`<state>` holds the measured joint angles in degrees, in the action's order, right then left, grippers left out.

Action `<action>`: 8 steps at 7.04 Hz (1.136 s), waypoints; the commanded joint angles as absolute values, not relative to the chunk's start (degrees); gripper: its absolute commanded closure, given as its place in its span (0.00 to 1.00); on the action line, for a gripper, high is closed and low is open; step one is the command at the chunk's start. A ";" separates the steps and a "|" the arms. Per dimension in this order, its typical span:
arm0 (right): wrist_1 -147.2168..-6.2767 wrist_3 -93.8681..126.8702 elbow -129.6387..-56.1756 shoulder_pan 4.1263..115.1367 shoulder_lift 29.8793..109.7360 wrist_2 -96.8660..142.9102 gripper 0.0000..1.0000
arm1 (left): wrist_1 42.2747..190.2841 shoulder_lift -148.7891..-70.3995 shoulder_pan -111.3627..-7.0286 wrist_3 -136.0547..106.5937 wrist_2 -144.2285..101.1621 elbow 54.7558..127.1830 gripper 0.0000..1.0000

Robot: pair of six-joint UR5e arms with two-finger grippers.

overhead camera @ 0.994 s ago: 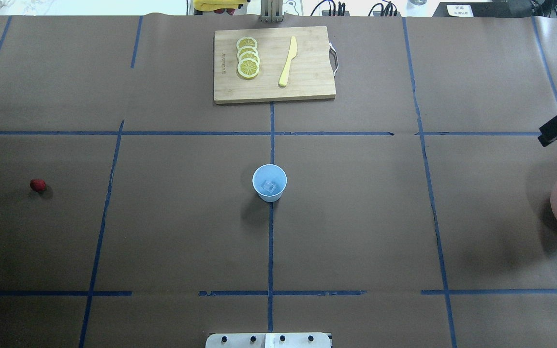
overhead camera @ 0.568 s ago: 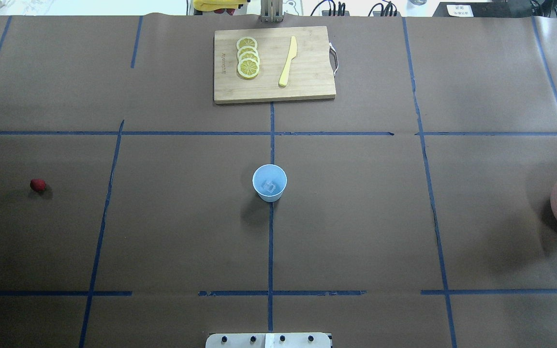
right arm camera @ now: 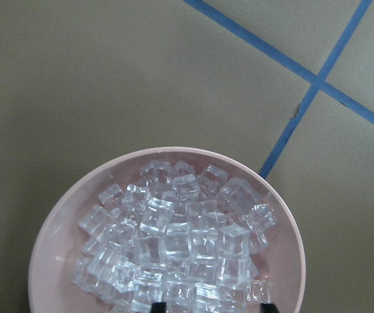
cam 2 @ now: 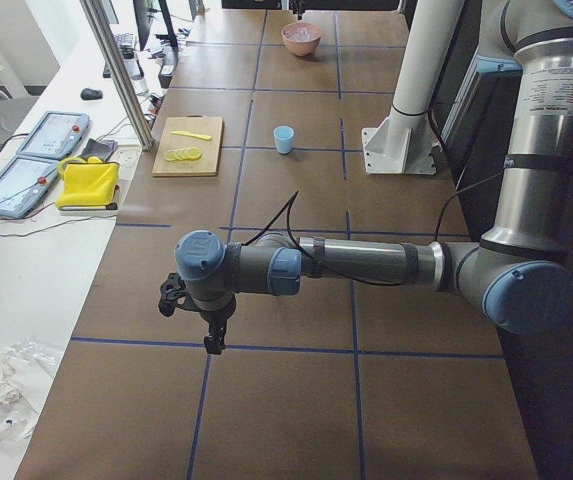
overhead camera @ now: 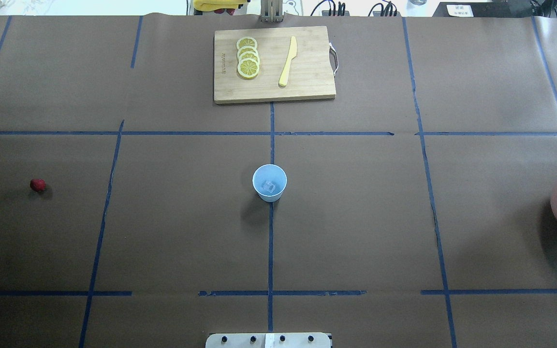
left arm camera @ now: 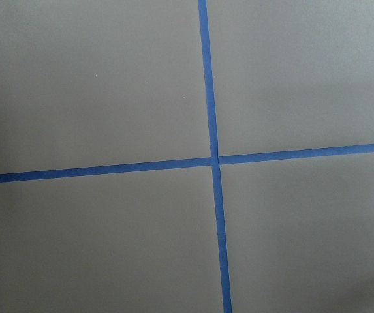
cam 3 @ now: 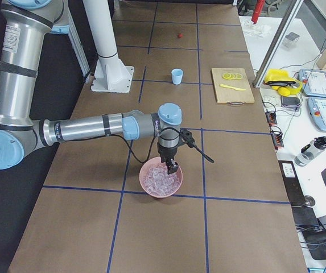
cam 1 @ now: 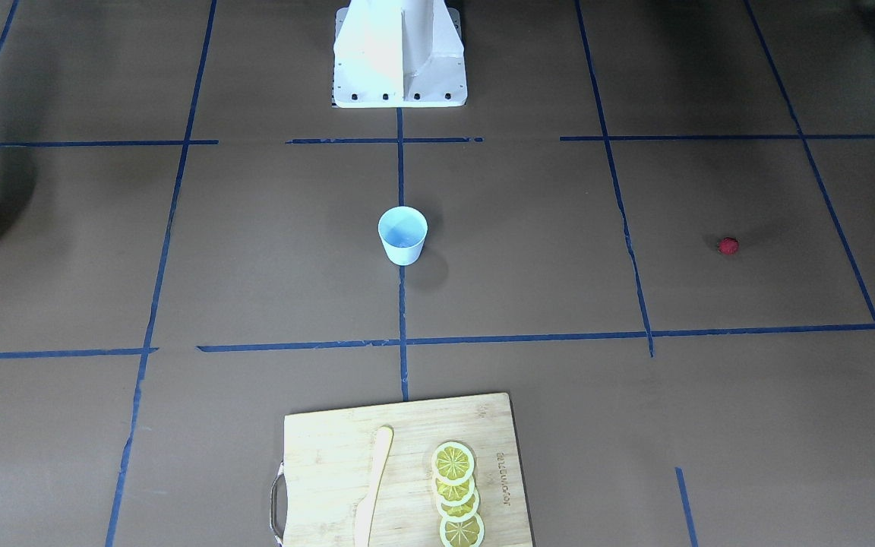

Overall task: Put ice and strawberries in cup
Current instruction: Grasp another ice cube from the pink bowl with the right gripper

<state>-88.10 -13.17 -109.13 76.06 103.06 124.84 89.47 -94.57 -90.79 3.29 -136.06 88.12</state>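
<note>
The small white cup [overhead camera: 269, 182] with a pale blue inside stands upright at the table's middle, with one ice cube [overhead camera: 270, 185] in it. It also shows in the front view [cam 1: 402, 235]. The red strawberry [overhead camera: 37, 184] lies alone on the table's left part. My right gripper [right arm camera: 214, 306] hangs open just above the ice [right arm camera: 180, 241] heaped in the pink bowl [right arm camera: 49, 248], holding nothing; it also shows in the right side view [cam 3: 172, 165]. My left gripper [cam 2: 212, 342] points down over bare table, far from the cup; I cannot tell whether it is open or shut.
A wooden cutting board [overhead camera: 307, 82] with lemon slices [overhead camera: 248, 58] and a yellow knife [overhead camera: 288, 62] lies at the far middle. The pink bowl [overhead camera: 556, 198] sits at the right edge. The robot's base [cam 1: 399, 53] stands near the cup.
The dark right gripper parts seen at the overhead view's right edge have moved out of that view. The cup, the strawberry and the bowl have not moved.
</note>
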 commanded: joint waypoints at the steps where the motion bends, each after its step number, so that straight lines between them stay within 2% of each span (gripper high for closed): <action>1: -87.89 -13.10 -105.92 76.11 102.57 124.89 0.47 | 89.47 -94.57 -90.70 2.99 -136.05 88.24 0.00; 8: -88.33 -12.48 -103.89 71.46 102.66 124.63 0.51 | 89.47 -94.57 -90.35 3.08 -136.05 88.24 0.00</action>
<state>-88.39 -12.51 -104.34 72.35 102.65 124.88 89.47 -94.57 -90.38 3.07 -136.05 88.24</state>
